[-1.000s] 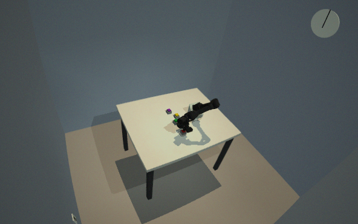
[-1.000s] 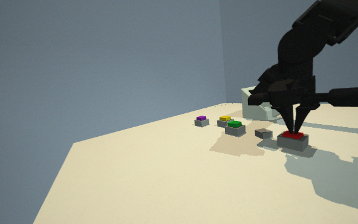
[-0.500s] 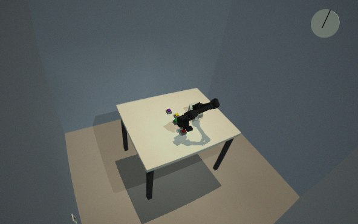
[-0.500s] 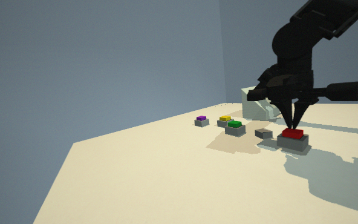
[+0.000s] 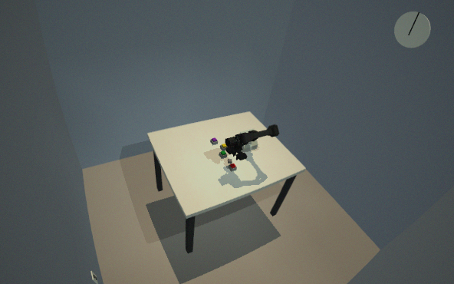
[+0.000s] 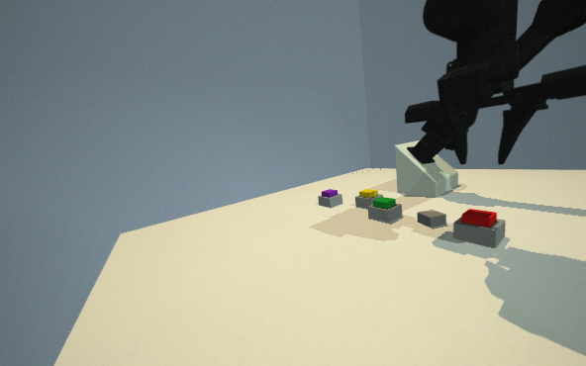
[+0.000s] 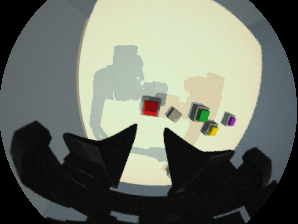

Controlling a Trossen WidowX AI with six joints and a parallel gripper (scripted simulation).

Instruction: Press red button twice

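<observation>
Red button: a rectangular red cap raised proud of a squat grey base, sitting flat and upright on the cream table top, untouched, at the 4 o'clock end of the button row in the exterior view, just beside a small grey block.

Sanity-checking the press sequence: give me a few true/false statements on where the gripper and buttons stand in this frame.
1. The gripper is touching the red button. False: it hangs above the table, apart from the button.
2. The gripper is open and holds nothing. True.
3. The gray block sits between the red button and the green button. True.
4. The purple button is the nearest button to the red one. False: it is the farthest of the row.
5. The red button's cap stands raised above its gray base. True.
</observation>
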